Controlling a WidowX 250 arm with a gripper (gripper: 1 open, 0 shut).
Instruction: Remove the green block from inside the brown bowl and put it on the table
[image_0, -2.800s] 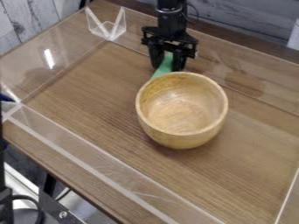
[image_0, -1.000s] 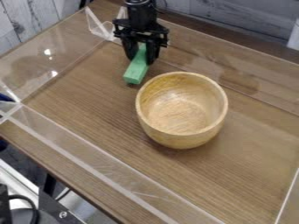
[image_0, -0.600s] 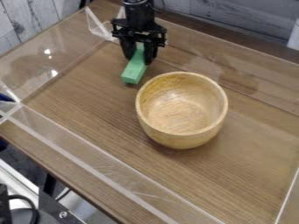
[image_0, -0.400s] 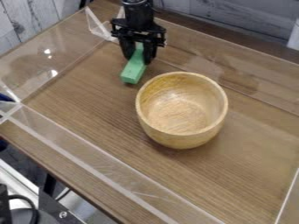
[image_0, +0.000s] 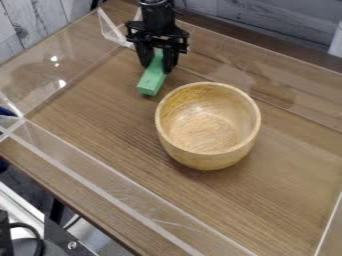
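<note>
Fingers (image_0: 144, 52) pinch green block (image_0: 152, 78) over wood-grain table (image_0: 94, 120).

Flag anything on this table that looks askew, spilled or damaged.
Nothing looks damaged or spilled. The brown bowl sits upright and empty on the table. The green block is outside it, tilted, its upper end held in the gripper, whose fingers are shut on it.
</note>
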